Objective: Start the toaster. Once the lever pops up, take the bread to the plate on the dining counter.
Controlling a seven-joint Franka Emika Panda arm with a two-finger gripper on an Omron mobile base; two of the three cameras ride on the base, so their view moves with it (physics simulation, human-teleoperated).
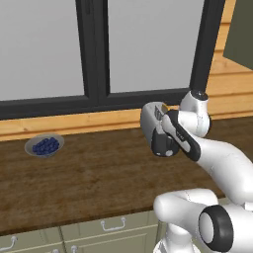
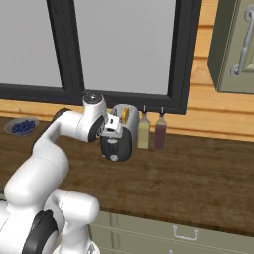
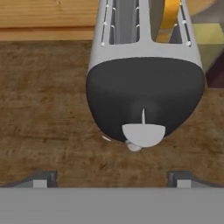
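Observation:
The silver-grey toaster [image 3: 144, 43] stands on the wood counter, its black end panel [image 3: 144, 96] facing the hand camera. A pale rounded knob [image 3: 143, 134] sits low on that panel. The bread [image 3: 169, 17] stands in the right-hand slot, only its tan-yellow edge showing above the slot. My gripper [image 3: 112, 179] is open wide, hanging just in front of the black panel, with nothing between the fingertips. In the right base view the hand is pressed close to the toaster [image 2: 128, 124], and the bread [image 2: 125, 115] peeks out on top. The plate and the dining counter are out of view.
A grey bowl of blue berries [image 1: 44, 146] sits far left on the counter. Right of the toaster two bottles stand against the wall, an olive one [image 2: 143, 131] and a dark red one [image 2: 159, 131]. A wall cabinet [image 2: 238, 44] hangs upper right.

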